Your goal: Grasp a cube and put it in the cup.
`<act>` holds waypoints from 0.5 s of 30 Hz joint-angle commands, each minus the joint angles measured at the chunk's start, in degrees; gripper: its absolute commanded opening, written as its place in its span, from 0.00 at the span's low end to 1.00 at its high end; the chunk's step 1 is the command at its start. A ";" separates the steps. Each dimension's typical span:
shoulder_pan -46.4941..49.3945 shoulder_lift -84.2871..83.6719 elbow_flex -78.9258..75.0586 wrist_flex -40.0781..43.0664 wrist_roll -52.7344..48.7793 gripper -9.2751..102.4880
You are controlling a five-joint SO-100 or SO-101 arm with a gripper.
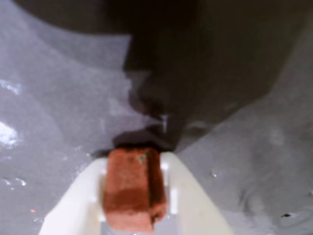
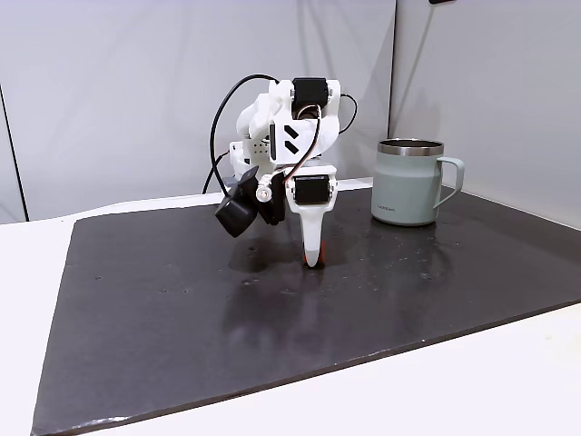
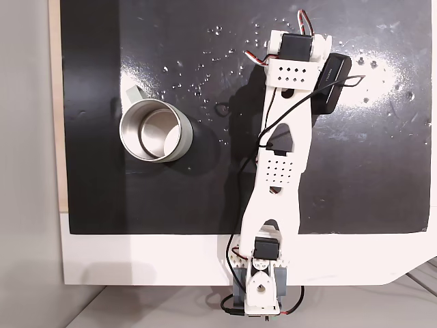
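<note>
In the wrist view the red-orange cube (image 1: pixel 132 188) sits between my gripper's (image 1: pixel 134 157) two white fingers, which press on both its sides just above the dark mat. From the side fixed view, my gripper (image 2: pixel 313 259) points straight down with its tip at the mat, and a sliver of the cube (image 2: pixel 304 262) shows at the tip. The cup (image 2: pixel 404 186), pale grey-green with a steel rim and a handle on its right, stands upright to the right of the gripper and well apart from it. From above, the cup (image 3: pixel 184 140) is open and empty, left of the arm.
A black mat (image 2: pixel 182 309) covers the white table (image 2: pixel 508 381); a wall runs close behind the cup. The arm's base (image 3: pixel 256 287) is clamped at the table's near edge in the top-down fixed view. Cables (image 2: pixel 222 109) loop behind the arm.
</note>
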 commanded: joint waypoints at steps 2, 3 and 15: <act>-1.14 5.54 -0.53 0.70 0.26 0.10; -1.23 6.33 -0.09 0.70 0.26 0.10; -2.46 21.88 7.56 0.70 0.44 0.10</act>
